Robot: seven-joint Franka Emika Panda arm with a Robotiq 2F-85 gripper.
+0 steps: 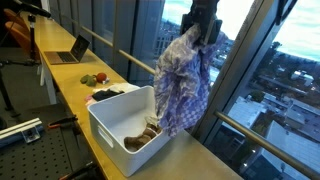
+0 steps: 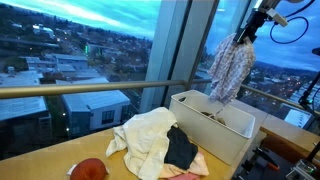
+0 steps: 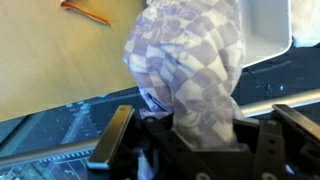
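Observation:
My gripper point(image 1: 203, 28) hangs high above the counter, shut on the top of a purple-and-white checked cloth point(image 1: 184, 82). The cloth dangles down from it, its lower end over the far side of a white bin point(image 1: 112, 128). Inside the bin lies something brown point(image 1: 141, 138). In an exterior view the gripper point(image 2: 247, 32) holds the same cloth point(image 2: 229, 70) above the bin point(image 2: 230, 130). In the wrist view the checked cloth point(image 3: 190, 65) fills the middle, bunched between the black fingers point(image 3: 258, 145), with the bin's corner point(image 3: 265, 30) beyond.
A pile of cream and dark clothes point(image 2: 160, 140) lies on the wooden counter point(image 1: 70, 80) beside the bin, with a red object point(image 2: 90, 169) nearby. A laptop point(image 1: 72, 52) and small fruit-like items point(image 1: 93, 78) sit farther along. Tall windows and a railing point(image 2: 90, 88) border the counter.

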